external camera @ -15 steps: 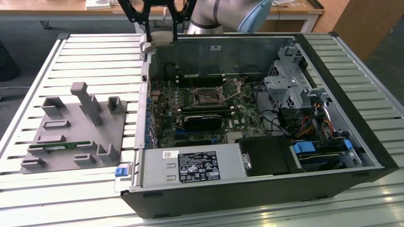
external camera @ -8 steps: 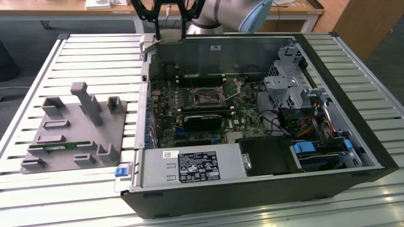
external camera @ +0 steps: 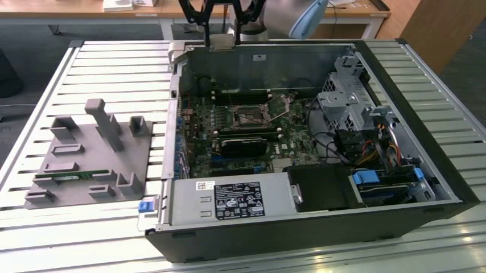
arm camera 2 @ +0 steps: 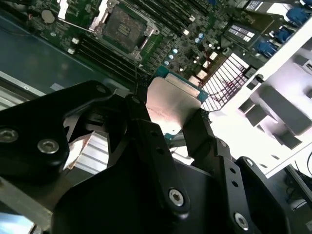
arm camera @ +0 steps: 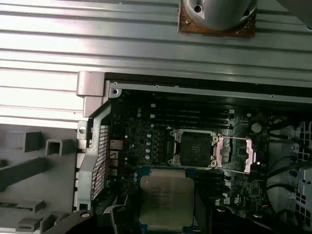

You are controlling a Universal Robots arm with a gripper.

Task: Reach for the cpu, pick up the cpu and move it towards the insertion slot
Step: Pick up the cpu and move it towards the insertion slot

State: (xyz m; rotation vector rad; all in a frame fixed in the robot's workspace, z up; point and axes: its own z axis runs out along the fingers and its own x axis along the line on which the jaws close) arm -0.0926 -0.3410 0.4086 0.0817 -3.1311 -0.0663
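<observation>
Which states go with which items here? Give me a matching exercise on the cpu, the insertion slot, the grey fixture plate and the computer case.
Items:
1. cpu
2. insertion slot
3. grey fixture plate
4. computer case

States:
A. lying open on the slatted table
B. held between the gripper fingers
C. empty, frame swung open
D. beside the case, on the exterior view's left

Pairs: 1-B, 2-C, 3-D, 4-A
</observation>
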